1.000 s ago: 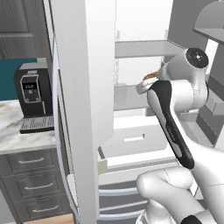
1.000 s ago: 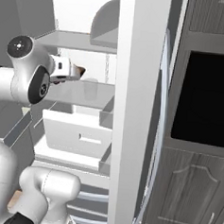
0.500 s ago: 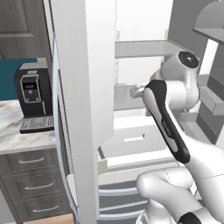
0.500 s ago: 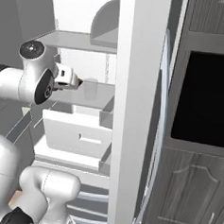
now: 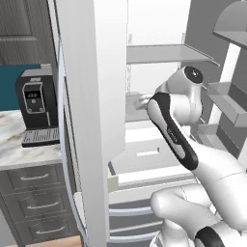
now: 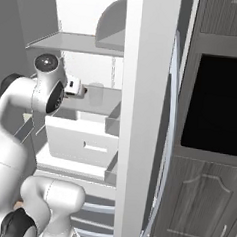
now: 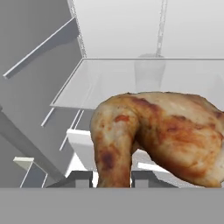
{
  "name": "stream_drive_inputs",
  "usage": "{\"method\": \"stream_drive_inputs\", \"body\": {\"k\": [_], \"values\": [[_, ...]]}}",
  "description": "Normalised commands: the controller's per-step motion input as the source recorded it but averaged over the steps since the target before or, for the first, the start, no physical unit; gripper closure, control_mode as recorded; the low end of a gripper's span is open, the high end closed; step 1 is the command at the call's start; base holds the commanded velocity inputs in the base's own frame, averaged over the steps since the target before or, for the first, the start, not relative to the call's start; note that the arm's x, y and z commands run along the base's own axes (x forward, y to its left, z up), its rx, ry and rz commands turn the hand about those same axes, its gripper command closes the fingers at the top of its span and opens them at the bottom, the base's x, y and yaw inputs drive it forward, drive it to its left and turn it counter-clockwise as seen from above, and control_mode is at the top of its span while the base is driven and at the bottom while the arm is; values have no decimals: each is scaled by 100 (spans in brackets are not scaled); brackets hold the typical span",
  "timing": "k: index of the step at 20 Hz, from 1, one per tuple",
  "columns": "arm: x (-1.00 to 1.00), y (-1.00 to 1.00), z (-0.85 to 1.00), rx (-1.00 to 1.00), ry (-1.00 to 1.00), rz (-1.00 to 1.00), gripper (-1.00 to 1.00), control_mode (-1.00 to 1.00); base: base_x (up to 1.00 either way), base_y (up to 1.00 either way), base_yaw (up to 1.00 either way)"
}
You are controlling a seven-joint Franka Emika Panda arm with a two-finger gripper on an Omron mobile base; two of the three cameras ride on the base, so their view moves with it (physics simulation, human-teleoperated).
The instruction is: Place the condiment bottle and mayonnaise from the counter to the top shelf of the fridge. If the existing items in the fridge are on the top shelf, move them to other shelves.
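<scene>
The existing item, an orange-brown roasted lump (image 7: pixel 157 135), sits between my fingers at the bottom of the hand view, and my gripper (image 7: pixel 113 180) is shut on it. Ahead of it lies a pale grey shelf panel (image 7: pixel 144 78) inside the fridge (image 5: pixel 159 29). In both base views my hand (image 5: pixel 141 102) (image 6: pixel 76 88) reaches in at the level of the second shelf (image 6: pixel 104 103), below the top shelf (image 5: pixel 164 53) (image 6: pixel 76 41). The counter (image 5: pixel 19 147) is at the left. The condiment bottle and the mayonnaise are out of view.
The fridge's open white door (image 5: pixel 91 96) (image 6: pixel 143 117) stands close beside my arm. A white drawer (image 5: pixel 144 153) (image 6: pixel 83 143) sticks out under the shelf. Door bins (image 5: pixel 226 103) hang on the right. A dark coffee machine (image 5: pixel 36 111) stands on the counter.
My hand has moved down and further into the fridge with the orange-brown item, from near the top shelf to the second shelf's level. The jaws stayed shut on it.
</scene>
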Motion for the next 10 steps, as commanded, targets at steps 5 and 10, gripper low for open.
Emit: {"method": "stream_drive_inputs", "body": {"k": [5,10], "values": [[31,35,-25,1,0,6,100,-100,0,0,0],[37,43,-21,0,0,8,100,-100,0,0,0]]}}
